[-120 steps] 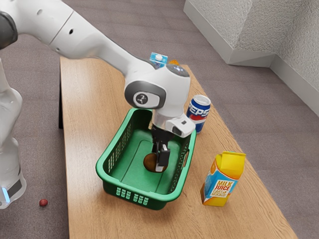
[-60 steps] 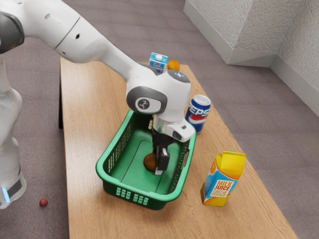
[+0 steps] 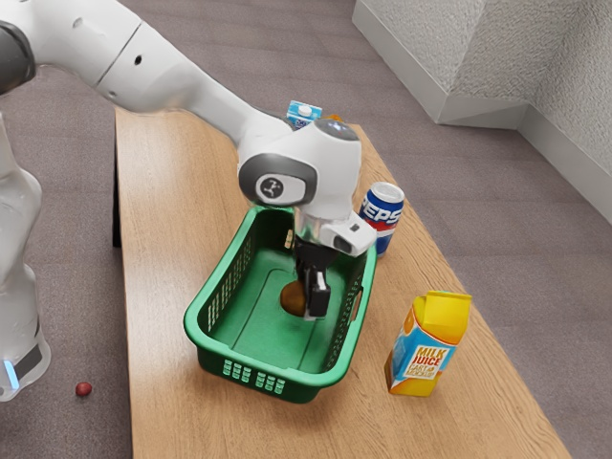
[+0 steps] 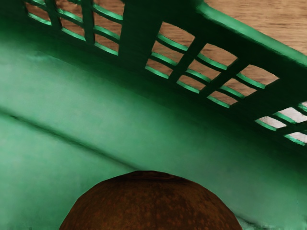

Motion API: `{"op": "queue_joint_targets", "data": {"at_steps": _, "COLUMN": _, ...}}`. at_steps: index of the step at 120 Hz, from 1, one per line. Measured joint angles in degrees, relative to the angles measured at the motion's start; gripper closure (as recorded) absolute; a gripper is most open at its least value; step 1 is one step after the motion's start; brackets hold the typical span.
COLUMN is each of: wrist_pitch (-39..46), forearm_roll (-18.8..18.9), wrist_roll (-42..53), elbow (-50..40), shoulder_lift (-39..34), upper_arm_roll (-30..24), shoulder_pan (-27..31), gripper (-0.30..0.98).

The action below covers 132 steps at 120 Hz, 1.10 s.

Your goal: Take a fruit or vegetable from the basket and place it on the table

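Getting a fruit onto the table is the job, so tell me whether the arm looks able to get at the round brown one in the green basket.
Probably yes: the basket is open on top, and the pincer is down inside, right by the brown fruit, with nothing apparent blocking it.

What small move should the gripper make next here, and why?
Probably a slight, straight lift. The gripper is down inside the green basket, right at the brown fruit, which also looms large under the hand in the wrist view. I can't tell whether it is gripped; a small lift should show that, and going straight up should avoid the basket's walls.
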Motion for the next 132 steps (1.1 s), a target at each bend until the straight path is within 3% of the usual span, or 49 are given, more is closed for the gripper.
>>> {"op": "queue_joint_targets", "data": {"at_steps": 30, "wrist_pitch": -0.3, "forearm_roll": 1.17, "wrist_roll": -2.14, "elbow": 4.03, "shoulder_lift": -8.17, "upper_arm_roll": 3.54, "shoulder_pan": 0.79, "gripper": 0.4}}
{"op": "queue_joint_targets", "data": {"at_steps": 53, "wrist_pitch": -2.68, "forearm_roll": 1.26, "wrist_roll": -3.62, "elbow": -3.59, "shoulder_lift": -19.47, "upper_arm_roll": 4.08, "shoulder_pan": 14.22, "gripper": 0.4}}
{"op": "queue_joint_targets", "data": {"at_steps": 69, "wrist_pitch": -4.22, "forearm_roll": 0.98, "wrist_roll": -4.48, "elbow": -5.63, "shoulder_lift": -20.61, "upper_arm_roll": 3.27, "shoulder_pan": 24.78, "gripper": 0.41}}
{"op": "queue_joint_targets", "data": {"at_steps": 87, "wrist_pitch": -6.02, "forearm_roll": 0.85, "wrist_roll": -5.22, "elbow": -5.78, "shoulder_lift": -20.48, "upper_arm_roll": 3.25, "shoulder_pan": 31.16, "gripper": 0.41}}
{"op": "queue_joint_targets", "data": {"at_steps": 105, "wrist_pitch": -7.5, "forearm_roll": 0.58, "wrist_roll": -5.56, "elbow": -5.59, "shoulder_lift": -20.14, "upper_arm_roll": 3.4, "shoulder_pan": 32.63, "gripper": 0.18}}
{"op": "queue_joint_targets", "data": {"at_steps": 118, "wrist_pitch": -7.49, "forearm_roll": -0.23, "wrist_roll": -6.52, "elbow": -4.18, "shoulder_lift": -20.0, "upper_arm_roll": 3.55, "shoulder_pan": 32.83, "gripper": 0.08}}
{"op": "queue_joint_targets", "data": {"at_steps": 124, "wrist_pitch": -7.04, "forearm_roll": -2.4, "wrist_roll": -10.43, "elbow": 0.73, "shoulder_lift": -18.88, "upper_arm_roll": 2.86, "shoulder_pan": 31.39, "gripper": 0.06}}
{"op": "queue_joint_targets", "data": {"at_steps": 132, "wrist_pitch": -9.35, "forearm_roll": -1.66, "wrist_roll": -20.7, "elbow": 12.5, "shoulder_lift": -14.33, "upper_arm_roll": 1.36, "shoulder_pan": 26.01, "gripper": 0.04}}
